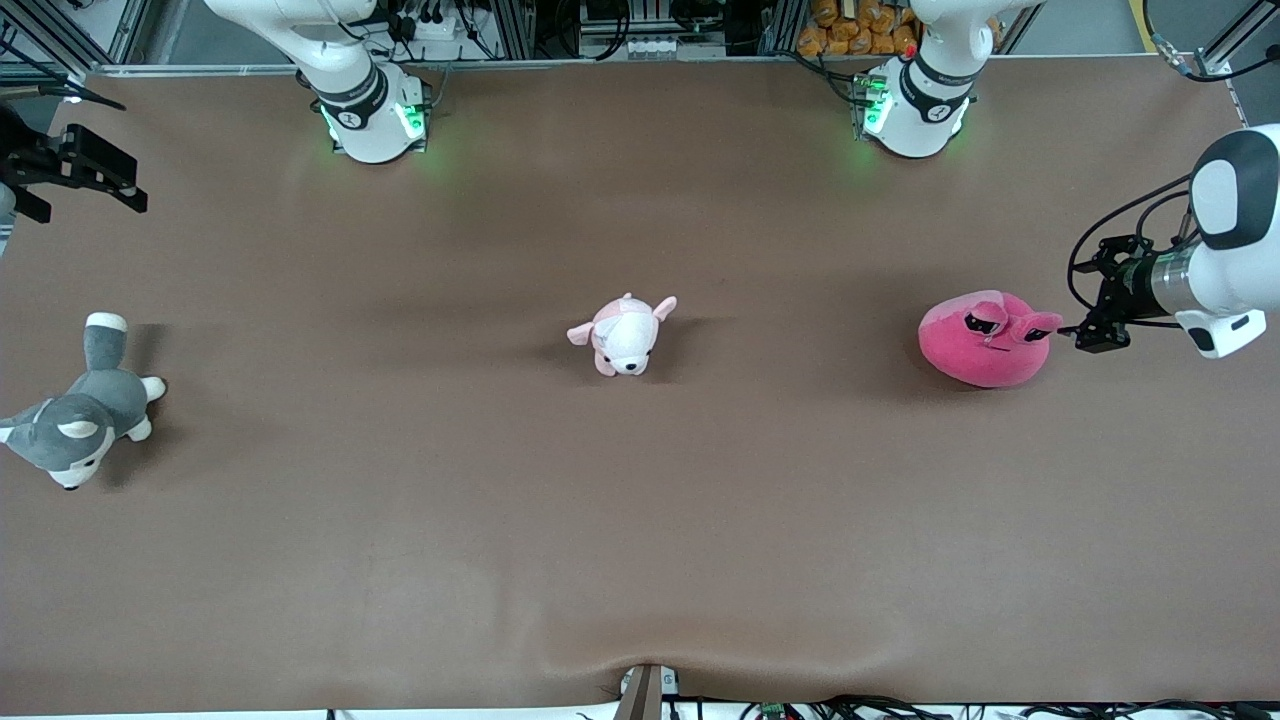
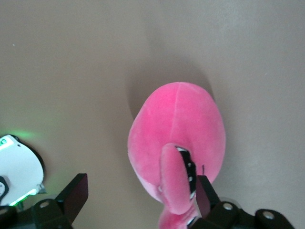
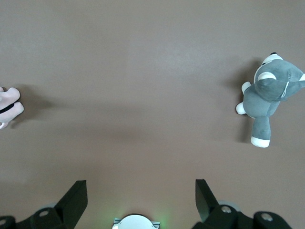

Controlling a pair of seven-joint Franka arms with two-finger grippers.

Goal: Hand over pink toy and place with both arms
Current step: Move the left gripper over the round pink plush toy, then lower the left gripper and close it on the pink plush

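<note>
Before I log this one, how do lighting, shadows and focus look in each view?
Front view: even, soft shadows beside the pink toy, green base-light glow on the table. Left wrist view: the toy fills the foreground, soft shadow around it, its eye stalk slightly blurred. Right wrist view: evenly lit, the husky plush sharp, faint shadows.

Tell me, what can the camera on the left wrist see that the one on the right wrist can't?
Only the left wrist view shows the pink toy, close up on the brown table, with one finger of the open left pincer right at its stalk eye.

Only the right wrist view shows the grey-and-white husky plush and an edge of the pale pink-and-white puppy plush, with the open right pincer over bare table.

Both share the same brown tabletop, two dark fingers of their own pincer, and a white robot base with a green light.
</note>
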